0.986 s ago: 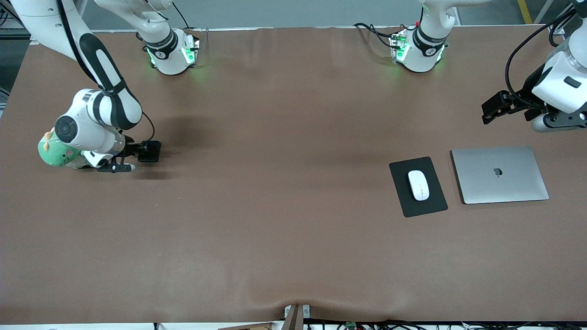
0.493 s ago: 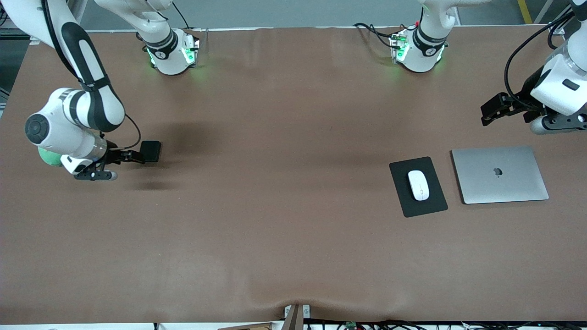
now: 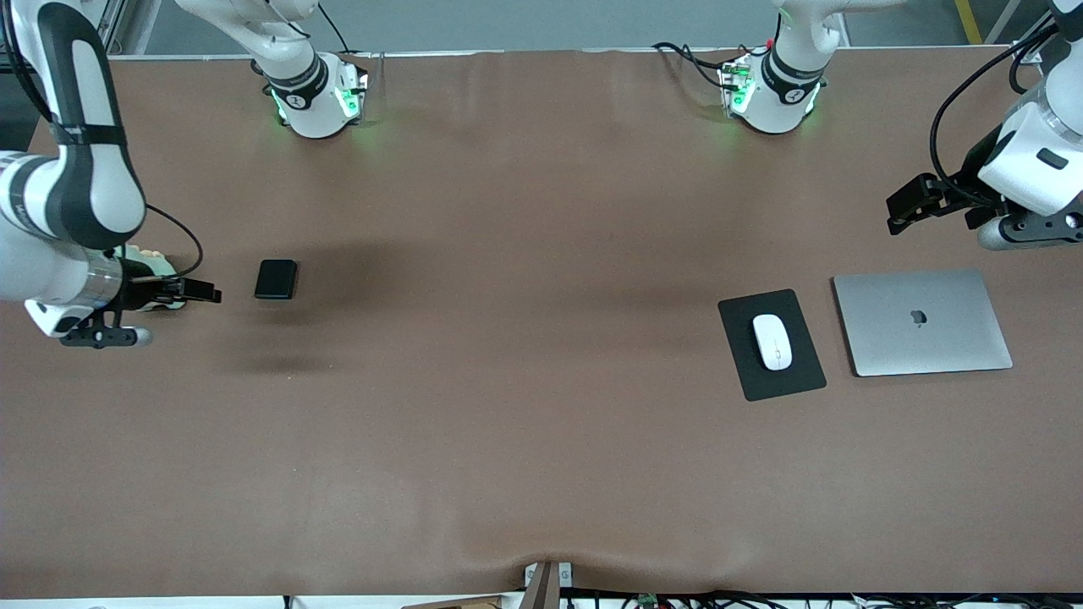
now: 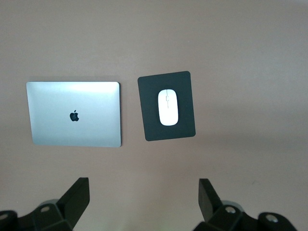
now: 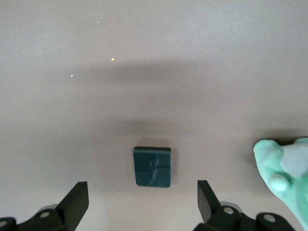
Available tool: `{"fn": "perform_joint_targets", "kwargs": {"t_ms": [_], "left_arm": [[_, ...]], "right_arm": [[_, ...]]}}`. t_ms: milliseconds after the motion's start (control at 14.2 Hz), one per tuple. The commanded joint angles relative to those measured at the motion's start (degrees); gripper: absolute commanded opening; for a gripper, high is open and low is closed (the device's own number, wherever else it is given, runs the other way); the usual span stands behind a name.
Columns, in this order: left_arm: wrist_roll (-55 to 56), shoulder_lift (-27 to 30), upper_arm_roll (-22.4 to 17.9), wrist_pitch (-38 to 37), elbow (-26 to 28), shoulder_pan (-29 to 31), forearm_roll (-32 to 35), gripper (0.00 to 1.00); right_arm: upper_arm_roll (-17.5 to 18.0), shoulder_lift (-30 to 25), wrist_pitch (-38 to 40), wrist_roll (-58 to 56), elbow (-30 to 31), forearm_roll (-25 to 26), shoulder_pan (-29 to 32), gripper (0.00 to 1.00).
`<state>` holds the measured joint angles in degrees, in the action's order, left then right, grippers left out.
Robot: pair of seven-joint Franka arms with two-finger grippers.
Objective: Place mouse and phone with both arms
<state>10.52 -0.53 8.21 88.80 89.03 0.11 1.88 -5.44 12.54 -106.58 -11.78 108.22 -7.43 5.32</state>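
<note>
With both the left gripper (image 4: 142,204) and right gripper (image 5: 139,204) open and empty, the small black rectangular phone (image 3: 277,279) and glossy white oval mouse (image 3: 772,341) needed only clean retreats.

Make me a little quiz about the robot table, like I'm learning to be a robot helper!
1. True or false: the mouse lies on the mouse pad.
2. What does the right hand hold? A) the phone B) a green toy C) nothing
3. Fill in: the silver thing beside the mouse pad, toward the left arm's end of the table, is a closed ____.

Key: 1. True. 2. C: it is open, and the phone lies on the table. 3. laptop; the open left hand is above the table near it.
</note>
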Motion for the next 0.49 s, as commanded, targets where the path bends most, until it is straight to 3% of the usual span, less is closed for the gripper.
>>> {"fn": "perform_joint_targets", "kwargs": {"t_ms": [0, 423], "left_arm": [[-0.7, 0.3, -0.2, 0.7, 0.1, 0.1, -1.4, 1.00], [-0.7, 0.5, -0.1, 0.7, 0.1, 0.2, -1.4, 1.00]], "right_arm": [[0.2, 0.2, 8.3, 0.2, -7.2, 0.9, 1.5, 1.00], [0.1, -1.6, 22.1, -1.4, -20.8, 1.1, 1.2, 1.00]]}}
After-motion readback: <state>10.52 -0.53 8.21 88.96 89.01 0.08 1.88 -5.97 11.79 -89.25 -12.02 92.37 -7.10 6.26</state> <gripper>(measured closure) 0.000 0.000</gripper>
